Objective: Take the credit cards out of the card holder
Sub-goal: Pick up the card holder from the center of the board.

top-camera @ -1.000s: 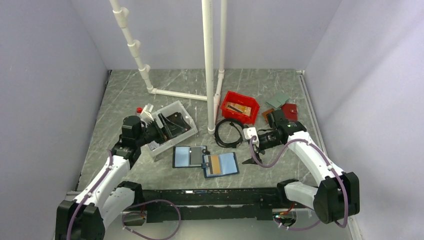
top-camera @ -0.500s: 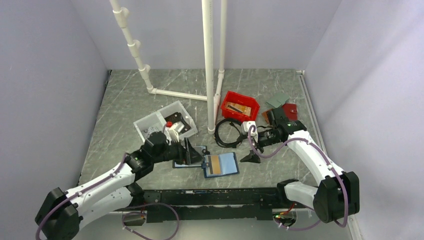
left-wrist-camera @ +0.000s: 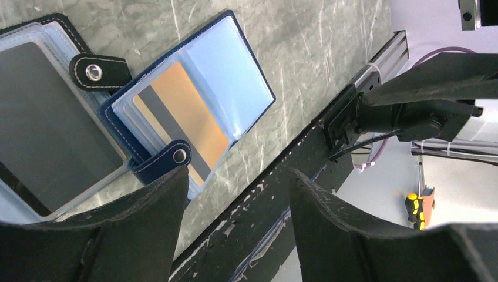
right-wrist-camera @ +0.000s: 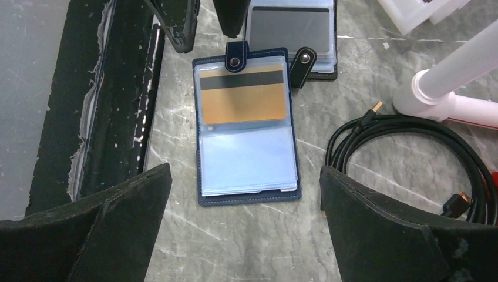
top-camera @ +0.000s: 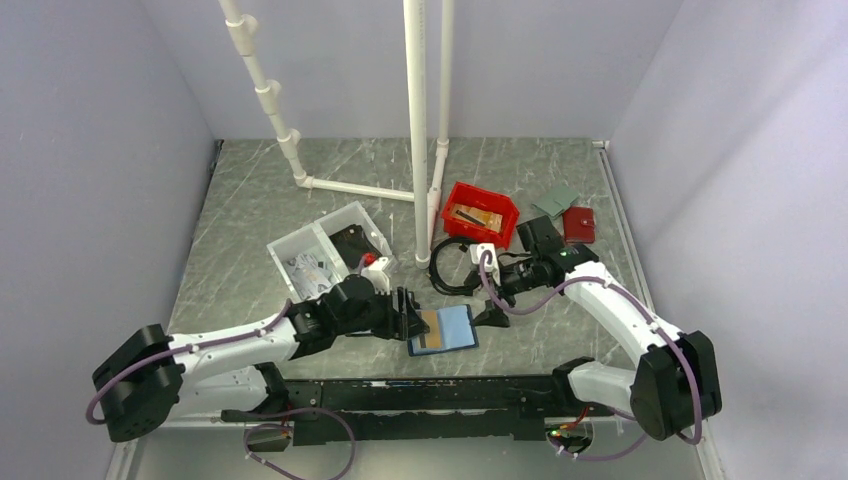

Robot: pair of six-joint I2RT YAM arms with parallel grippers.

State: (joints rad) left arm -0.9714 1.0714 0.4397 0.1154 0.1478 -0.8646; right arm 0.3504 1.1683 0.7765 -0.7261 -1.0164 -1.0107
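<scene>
The card holder lies open on the table, navy outside with light-blue sleeves, its snap tab on one edge. A gold-orange credit card with a black stripe sits in one sleeve; it also shows in the top view. My left gripper is open at the tab end of the card holder, one fingertip just short of the tab, nothing between the jaws. My right gripper hangs wide open over the opposite end, holding nothing. Another card, grey, can be made out in the black-edged folio.
A black-edged folio lies beside the holder under my left arm. A coiled black cable, white pipe, red bin, clear bin and red wallet sit behind. The black rail runs along the near edge.
My left arm swung from the clear bin down and right to the card holder's tab end, its jaws narrowing a little. My right gripper shifted slightly left toward the holder.
</scene>
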